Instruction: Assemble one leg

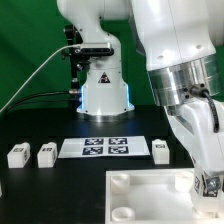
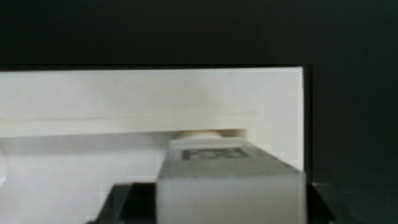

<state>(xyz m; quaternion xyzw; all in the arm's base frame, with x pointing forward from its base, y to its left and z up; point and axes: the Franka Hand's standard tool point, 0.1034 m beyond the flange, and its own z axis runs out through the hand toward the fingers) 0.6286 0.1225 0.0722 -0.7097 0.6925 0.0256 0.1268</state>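
Note:
In the wrist view my gripper (image 2: 217, 203) is shut on a leg (image 2: 222, 175), a white block with a black-and-white tag on its top face. The dark fingers (image 2: 132, 202) press on both its sides. The leg stands on the large white panel (image 2: 125, 100), close to a round socket (image 2: 210, 132) near the panel's edge. In the exterior view my gripper (image 1: 208, 186) is low over the panel (image 1: 140, 200), at that view's right corner. The held leg is mostly hidden there. Three loose legs (image 1: 17, 155) (image 1: 46, 154) (image 1: 161, 151) lie on the black table.
The marker board (image 1: 106, 147) lies flat between the loose legs, behind the panel. The robot's white base (image 1: 103, 90) stands at the back, with black cables running to the exterior view's left.

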